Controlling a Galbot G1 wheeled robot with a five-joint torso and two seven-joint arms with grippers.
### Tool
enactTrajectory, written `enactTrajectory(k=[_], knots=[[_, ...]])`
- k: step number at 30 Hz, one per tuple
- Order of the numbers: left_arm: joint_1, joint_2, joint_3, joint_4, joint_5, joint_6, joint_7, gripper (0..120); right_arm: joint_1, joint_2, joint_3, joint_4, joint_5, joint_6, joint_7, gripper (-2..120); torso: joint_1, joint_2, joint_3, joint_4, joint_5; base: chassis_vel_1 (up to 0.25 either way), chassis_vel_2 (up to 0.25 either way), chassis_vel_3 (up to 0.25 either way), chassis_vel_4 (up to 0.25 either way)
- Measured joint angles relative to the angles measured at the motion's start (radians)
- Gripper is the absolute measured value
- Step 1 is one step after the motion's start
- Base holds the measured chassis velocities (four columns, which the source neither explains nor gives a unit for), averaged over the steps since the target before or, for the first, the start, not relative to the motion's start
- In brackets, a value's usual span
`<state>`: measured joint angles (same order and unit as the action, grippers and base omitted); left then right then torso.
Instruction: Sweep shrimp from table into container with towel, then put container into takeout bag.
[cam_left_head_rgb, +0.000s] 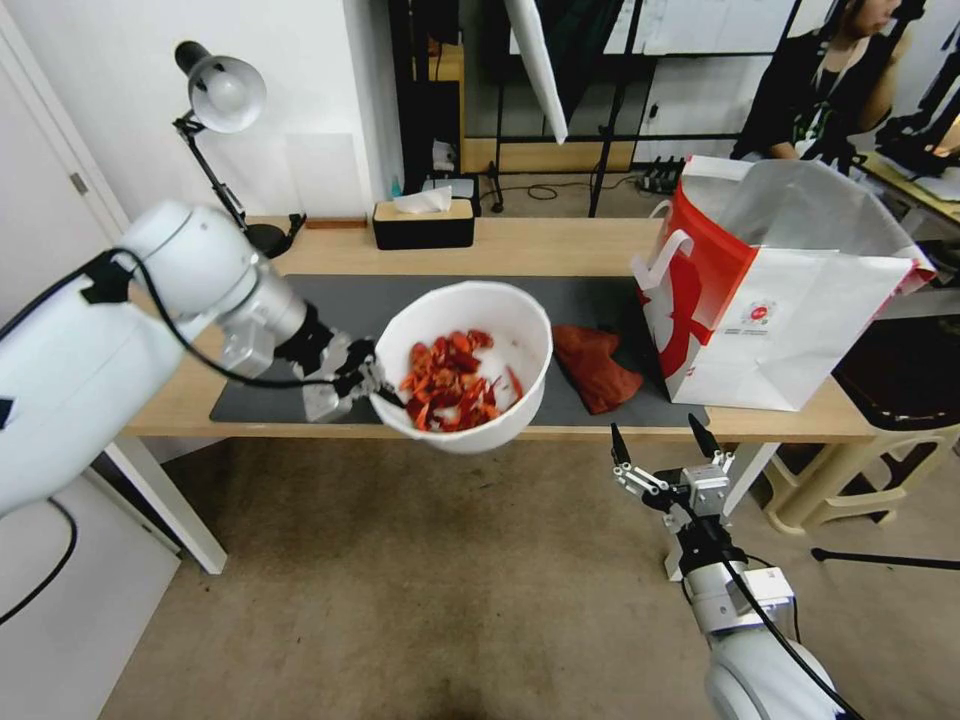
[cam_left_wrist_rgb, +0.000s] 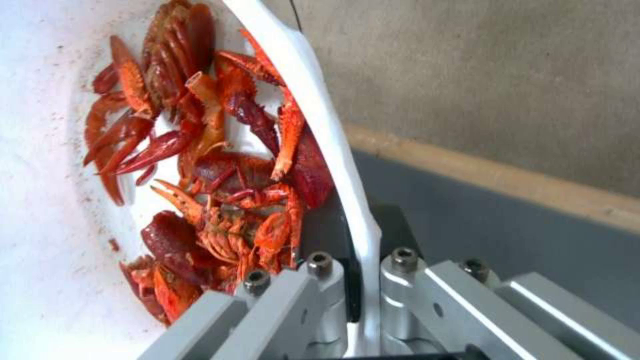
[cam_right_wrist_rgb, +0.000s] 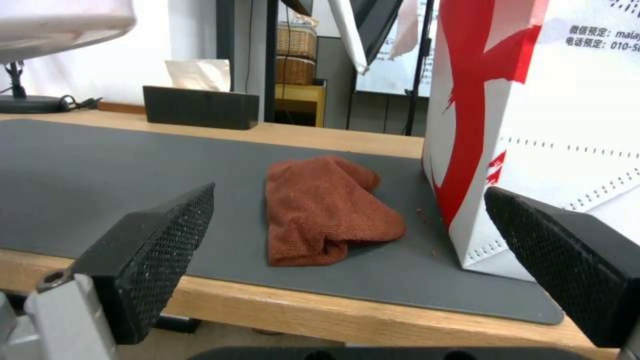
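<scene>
The table (cam_left_head_rgb: 560, 245) carries a dark grey mat (cam_left_head_rgb: 330, 300), taken here as the landmark. The bag (cam_left_head_rgb: 790, 300) stands upright at the mat's right end, mouth open, one lower corner on the mat. The container (cam_left_head_rgb: 470, 365) is held tilted above the mat's front edge, partly overhanging the floor. The left gripper (cam_left_head_rgb: 365, 385) is over the front of the mat, to the left of the container, its fingers (cam_left_wrist_rgb: 400, 285) clamped on the container's rim, one inside the wall and one outside. The right gripper (cam_left_head_rgb: 665, 445) is held above table height, in front of the mat's right front corner, fingers (cam_right_wrist_rgb: 160, 250) spread wide apart and holding nothing. The towel (cam_left_head_rgb: 595, 365) lies crumpled on the mat between the container and the bag, close beside the bag. The shrimp (cam_left_head_rgb: 455, 380) are piled inside the container against its lower wall.
</scene>
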<state>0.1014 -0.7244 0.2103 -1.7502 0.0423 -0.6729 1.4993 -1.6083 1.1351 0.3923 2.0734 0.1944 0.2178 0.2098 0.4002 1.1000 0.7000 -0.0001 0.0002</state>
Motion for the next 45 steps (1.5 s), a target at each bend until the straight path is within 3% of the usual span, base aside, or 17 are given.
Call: enactTrajectory(k=[6,9,15,23,29,33,35,36,37,41,45], knots=[[-0.061,-0.035,0.054,0.044,-0.002,0.000,0.000,0,-0.001,0.001,0.000,0.001,0.000,0.000,0.000,100,0.000,0.000,0.000,0.0003,-0.0001,0.000,0.000,0.000,0.000],[-0.125,-0.081,0.105,0.103,-0.007,0.000,-0.002,0,0.000,0.003,0.000,-0.003,0.000,0.001,-0.003,100,0.000,0.000,0.000,0.0000,-0.0001,0.000,0.000,0.000,0.000],[-0.186,-0.138,0.126,0.189,0.000,0.000,-0.004,0,0.001,0.007,-0.002,-0.007,0.000,0.005,-0.005,100,0.000,0.000,0.000,0.0002,-0.0001,0.000,0.000,0.000,0.000],[-0.202,-0.154,0.131,0.210,0.003,0.000,-0.004,0,0.001,0.008,-0.002,-0.009,0.000,0.006,-0.005,100,0.000,0.000,0.000,0.0003,-0.0001,0.000,0.000,0.000,0.000],[-0.240,-0.193,0.140,0.261,0.011,0.000,-0.004,0,0.002,0.009,-0.002,-0.013,0.000,0.009,-0.005,100,0.000,0.000,0.000,0.0000,0.0000,0.000,0.000,0.000,0.000],[-0.284,-0.237,0.154,0.315,0.017,0.000,-0.004,0,0.001,0.013,-0.001,-0.015,0.000,0.010,-0.006,100,0.000,0.000,0.000,0.0003,-0.0003,0.000,0.000,0.000,0.000],[-0.313,-0.262,0.175,0.342,0.017,0.000,-0.006,0,0.004,0.015,-0.003,-0.016,0.000,0.011,-0.006,100,0.000,0.000,0.000,0.0005,-0.0004,0.000,0.000,0.000,0.000],[-0.348,-0.296,0.198,0.371,0.015,0.001,-0.008,0,0.006,0.016,-0.005,-0.018,-0.001,0.012,-0.007,100,0.000,0.000,0.000,0.0001,0.0000,0.000,0.000,0.000,0.000],[-0.348,-0.296,0.198,0.371,0.015,0.001,-0.008,0,0.006,0.016,-0.005,-0.018,-0.001,0.012,-0.007,100,0.000,0.000,0.000,0.0001,0.0000,0.000,0.000,0.000,0.000],[-0.444,-0.413,0.222,0.480,0.016,0.000,-0.008,0,-0.005,0.018,-0.007,-0.024,-0.004,0.023,-0.011,100,0.000,0.000,0.000,-0.0001,0.0001,0.000,0.000,0.000,0.000],[-0.475,-0.443,0.235,0.514,0.016,-0.002,-0.008,0,-0.008,0.016,-0.005,-0.024,-0.004,0.026,-0.011,100,0.000,0.000,0.000,0.0001,0.0000,0.000,0.000,0.000,0.000]])
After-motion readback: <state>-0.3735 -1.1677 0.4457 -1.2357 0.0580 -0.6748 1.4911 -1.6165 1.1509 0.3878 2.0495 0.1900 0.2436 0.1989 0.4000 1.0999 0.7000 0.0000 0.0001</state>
